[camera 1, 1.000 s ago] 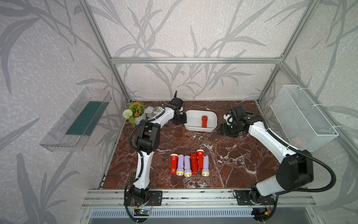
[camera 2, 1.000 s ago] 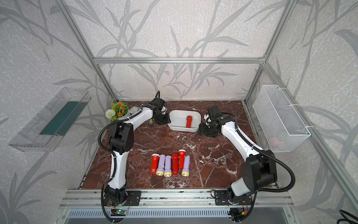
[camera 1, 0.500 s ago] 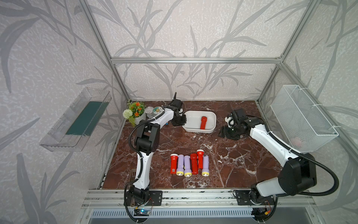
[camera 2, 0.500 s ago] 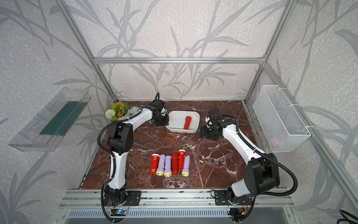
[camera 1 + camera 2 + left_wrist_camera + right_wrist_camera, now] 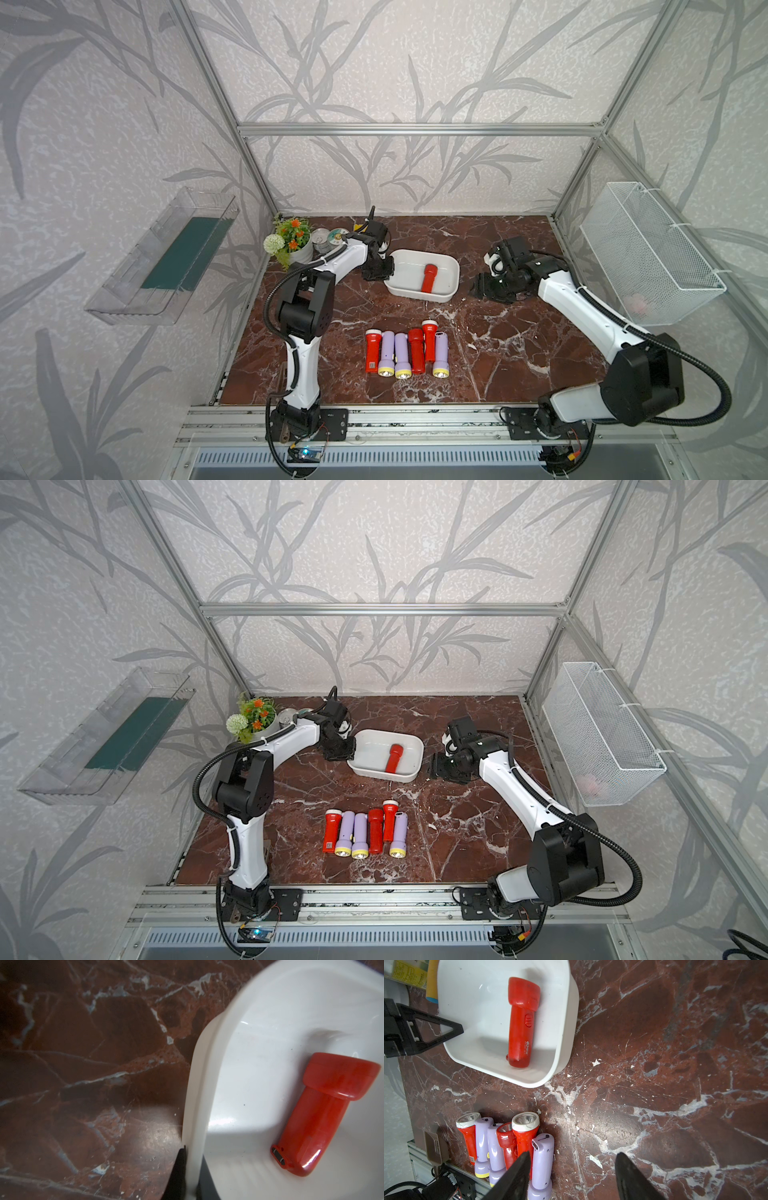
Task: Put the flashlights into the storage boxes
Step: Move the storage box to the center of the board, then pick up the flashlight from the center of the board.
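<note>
The white storage box (image 5: 419,296) (image 5: 382,774) sits at the middle back of the marble floor. One red flashlight (image 5: 428,277) (image 5: 393,757) (image 5: 320,1118) (image 5: 521,1022) lies inside it. My left gripper (image 5: 380,270) (image 5: 343,750) (image 5: 193,1155) is shut on the box's left rim (image 5: 199,1084), one finger inside and one outside. Several red and lilac flashlights (image 5: 405,351) (image 5: 365,831) (image 5: 506,1140) lie side by side near the front. To the right of the box, low over bare floor, my right gripper (image 5: 484,286) (image 5: 436,769) (image 5: 572,1154) stands open and empty.
A flower pot (image 5: 291,243) and cans (image 5: 332,239) stand in the back left corner behind my left arm. A white wire mesh basket (image 5: 648,253) hangs on the right wall. A clear bin (image 5: 166,257) hangs on the left wall.
The left gripper has drawn the box a little toward the front, the red flashlight riding in it. The right gripper has drifted slightly frontward, still open.
</note>
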Controlling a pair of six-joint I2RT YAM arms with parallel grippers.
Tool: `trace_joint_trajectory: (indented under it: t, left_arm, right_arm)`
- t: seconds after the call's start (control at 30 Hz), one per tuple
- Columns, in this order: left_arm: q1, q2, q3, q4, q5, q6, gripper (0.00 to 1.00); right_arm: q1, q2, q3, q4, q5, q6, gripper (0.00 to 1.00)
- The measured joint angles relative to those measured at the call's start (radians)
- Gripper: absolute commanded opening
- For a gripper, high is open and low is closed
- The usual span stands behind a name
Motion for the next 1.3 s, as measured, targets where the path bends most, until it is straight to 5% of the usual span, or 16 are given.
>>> trace_joint_trajectory:
  t: [0.1,0.33,0.43,0.77,1.3]
  left_arm:
    - [-0.005,-0.036,-0.048,0.002,-0.004,-0.003,0.12]
    - [-0.023,-0.085,-0.103,0.018,-0.009,-0.023,0.69]
    - [-0.028,-0.117,-0.121,0.034,-0.011,-0.033,0.84]
    - [-0.041,-0.327,-0.193,0.053,-0.046,-0.049,0.91]
    - [-0.072,-0.911,-0.563,0.101,-0.119,-0.102,0.93]
  right_arm:
    - [0.0,-0.018,-0.024,0.006,-0.013,0.002,0.65]
    - [0.0,-0.054,-0.068,0.013,-0.036,0.003,0.65]
    - [0.003,-0.066,-0.08,0.013,-0.051,0.002,0.66]
    - [0.118,-0.102,-0.141,0.013,-0.05,0.015,0.67]
    - [0.405,0.02,-0.268,0.116,-0.048,0.124,0.66]
